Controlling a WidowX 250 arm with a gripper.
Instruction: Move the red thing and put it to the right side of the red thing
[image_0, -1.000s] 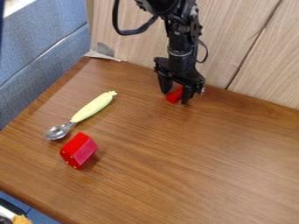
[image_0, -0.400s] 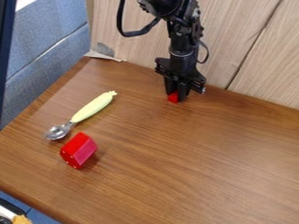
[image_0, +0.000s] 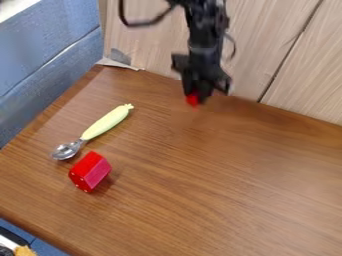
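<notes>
"Two red things, I make it. Which way do they point?"

"The red block (image_0: 89, 171) lies in the lower left of the view, below the spoon (image_0: 105, 123). Its dotted end faces the lower left, and its length slants from there toward the upper right, with a pinkish side turned to the right."

"And the small red piece (image_0: 192, 100)?"

"Up near the back edge of the table (image_0: 220, 190), at the gripper's tips, well apart from the block. The bit that shows points downward. The rest is hidden and blurred, so I can't tell its long axis, nor whether it clears the wood."

"How does the arm (image_0: 205, 35) stand?"

"It comes in from the top edge, right of the middle, and hangs nearly upright before the wooden panels (image_0: 287, 60). The gripper (image_0: 197, 96) points down, its wider body above the fingers."

"Is it holding anything?"

"Yes, the fingers are drawn close together, clamped on the small red piece, whose lower end pokes out toward the left finger in the view."

"The spoon?"

"On the table, pale handle toward the upper right, metal bowl toward the lower left."
</notes>
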